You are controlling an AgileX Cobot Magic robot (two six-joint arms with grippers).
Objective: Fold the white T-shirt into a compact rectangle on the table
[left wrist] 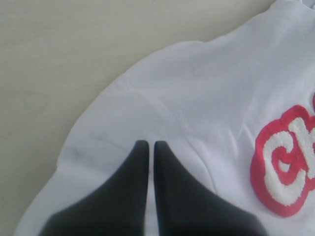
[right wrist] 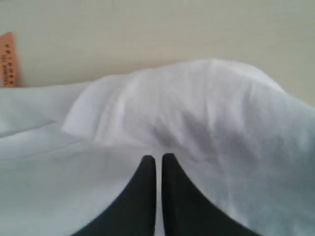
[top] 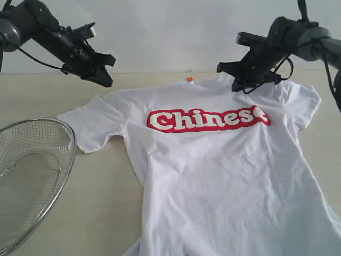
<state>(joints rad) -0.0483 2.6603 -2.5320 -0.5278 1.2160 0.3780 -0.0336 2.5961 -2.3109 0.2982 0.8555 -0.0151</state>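
The white T-shirt point(top: 213, 170) lies spread out, chest up, on the beige table point(top: 101, 208), its red banner point(top: 208, 120) showing white lettering and an orange neck tag point(top: 189, 79) at the collar. My left gripper point(top: 106, 80) hovers above the shirt's left shoulder; in the left wrist view its gripper point(left wrist: 147, 143) is shut, empty, over white cloth point(left wrist: 197, 98) beside the banner point(left wrist: 288, 162). My right gripper point(top: 237, 85) sits low at the right shoulder by the collar. Its wrist view shows the gripper point(right wrist: 158, 157) shut, a raised hump of shirt point(right wrist: 206, 108) just beyond, the tag point(right wrist: 9, 59) off to one side.
A round wire-mesh basket point(top: 72, 144) stands at the table's front left, close to the shirt's left sleeve point(top: 90, 125). Bare tabletop point(left wrist: 59, 59) runs beyond the shoulder. The shirt's hem runs off the lower edge of the exterior view.
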